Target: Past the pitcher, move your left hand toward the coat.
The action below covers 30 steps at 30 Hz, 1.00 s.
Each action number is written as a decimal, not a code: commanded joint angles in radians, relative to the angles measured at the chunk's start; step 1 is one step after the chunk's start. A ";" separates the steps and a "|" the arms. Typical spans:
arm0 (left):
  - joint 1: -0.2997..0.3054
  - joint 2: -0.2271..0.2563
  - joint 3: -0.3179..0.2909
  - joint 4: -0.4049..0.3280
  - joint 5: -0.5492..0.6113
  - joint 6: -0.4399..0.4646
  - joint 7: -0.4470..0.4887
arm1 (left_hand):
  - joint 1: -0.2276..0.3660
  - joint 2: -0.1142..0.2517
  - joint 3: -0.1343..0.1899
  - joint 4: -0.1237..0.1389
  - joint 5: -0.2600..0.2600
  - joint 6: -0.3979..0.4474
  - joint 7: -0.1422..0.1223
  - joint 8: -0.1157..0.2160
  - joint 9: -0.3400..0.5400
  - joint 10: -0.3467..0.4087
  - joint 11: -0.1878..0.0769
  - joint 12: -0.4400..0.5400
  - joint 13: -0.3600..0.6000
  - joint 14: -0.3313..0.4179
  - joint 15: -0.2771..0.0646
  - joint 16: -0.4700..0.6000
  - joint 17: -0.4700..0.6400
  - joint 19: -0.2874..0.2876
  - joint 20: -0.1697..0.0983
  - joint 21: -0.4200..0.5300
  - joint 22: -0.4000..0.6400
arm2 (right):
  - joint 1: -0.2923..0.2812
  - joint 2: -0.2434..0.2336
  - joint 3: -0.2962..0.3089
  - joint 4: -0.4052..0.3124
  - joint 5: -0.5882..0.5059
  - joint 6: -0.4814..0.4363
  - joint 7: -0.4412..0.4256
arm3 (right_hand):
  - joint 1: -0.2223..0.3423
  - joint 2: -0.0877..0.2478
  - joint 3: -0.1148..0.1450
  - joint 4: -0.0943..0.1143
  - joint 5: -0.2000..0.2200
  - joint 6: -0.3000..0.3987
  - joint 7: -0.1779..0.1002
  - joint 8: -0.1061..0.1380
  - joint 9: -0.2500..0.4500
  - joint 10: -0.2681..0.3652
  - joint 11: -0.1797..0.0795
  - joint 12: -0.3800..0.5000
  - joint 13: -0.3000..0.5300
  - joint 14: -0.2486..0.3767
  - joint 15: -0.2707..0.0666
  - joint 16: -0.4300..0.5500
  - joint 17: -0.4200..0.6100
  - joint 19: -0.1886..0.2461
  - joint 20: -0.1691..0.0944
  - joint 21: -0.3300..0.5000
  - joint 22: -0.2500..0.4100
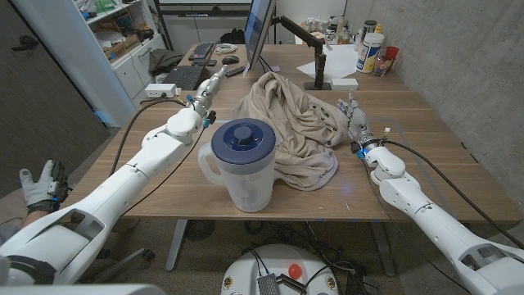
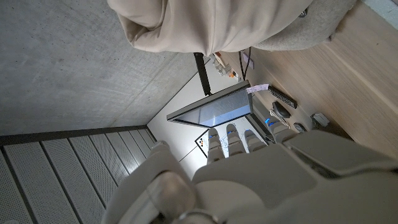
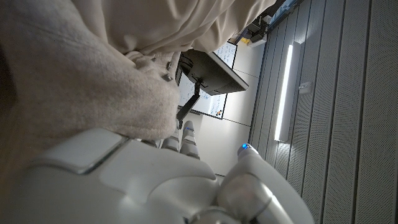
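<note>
— Two things matter on the counter (image 1: 426, 176), which is wood-grained: what are they like?

— I see the coat (image 1: 296, 131) as a soft beige heap, crumpled into folds, lying mid-counter. Just in front of it stands the pitcher (image 1: 242, 165), clear plastic, rounded, with a dark blue lid and a handle.

— Where are my hands?

— My left hand (image 1: 210, 90) reaches out past the pitcher on its left side, fingers (image 2: 231, 140) straight and apart, holding nothing, near the coat's left edge but not touching it. My right hand (image 1: 354, 120) stands beside the coat's right edge, fingers extended and released.

— Anything in the way?

— Beyond the coat stand a monitor (image 1: 259, 33) on an arm, a keyboard (image 1: 180, 78), and bottles (image 1: 370, 49) at the far corner. Labels are too small for me to read.
</note>
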 commanded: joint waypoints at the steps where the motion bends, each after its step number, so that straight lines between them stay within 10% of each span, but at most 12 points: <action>1: -0.037 0.007 0.032 -0.018 0.062 0.060 0.006 | 0.011 -0.003 0.005 -0.005 0.000 -0.010 -0.002 -0.004 0.004 -0.011 -0.001 -0.003 0.004 -0.011 0.002 -0.001 0.002 -0.011 -0.003 0.000 0.004 | 0.001 -0.001 -0.001 0.001 0.001 0.000 0.004 | 0.010 -0.001 -0.001 -0.005 0.001 0.005 -0.005 -0.001 0.002 -0.001 0.000 0.002 0.000 -0.004 -0.003 -0.002 0.000 0.004 0.008 -0.004 0.003; 30: -0.087 -0.008 0.103 0.034 0.280 -0.020 0.040 | 0.013 -0.023 0.001 -0.021 0.008 0.083 -0.016 0.017 0.004 0.069 -0.013 0.023 0.004 0.059 -0.034 0.018 0.001 0.079 -0.032 0.026 0.002 | 0.007 0.000 -0.004 0.008 0.000 -0.005 0.005 | 0.010 0.000 -0.003 -0.006 0.001 0.005 -0.004 -0.002 0.002 0.000 -0.001 0.002 0.000 -0.005 -0.004 0.000 -0.003 0.007 0.007 -0.011 0.003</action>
